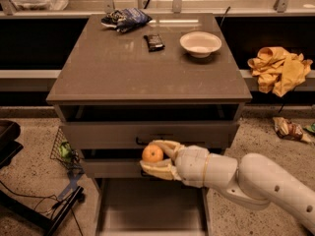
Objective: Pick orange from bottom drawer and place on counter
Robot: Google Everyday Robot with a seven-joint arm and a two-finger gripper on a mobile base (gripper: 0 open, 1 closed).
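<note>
You see the counter [128, 68] on top and the bottom drawer [147, 208] pulled open below. Your arm [256, 181] reaches in from the lower right, forearm roughly level. The gripper [150, 155] hangs above the drawer floor, fingers clasping the orange [152, 154].

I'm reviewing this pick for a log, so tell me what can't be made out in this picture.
Camera view:
- The gripper, holding the orange above the bottom drawer, hides most of the handle on the top drawer.
- The arm covers part of the bottom drawer's right side; the lower edge cuts off its front.
- The right edge cuts off the arm.
- The label on the dark packet on the counter is too small to read.
</note>
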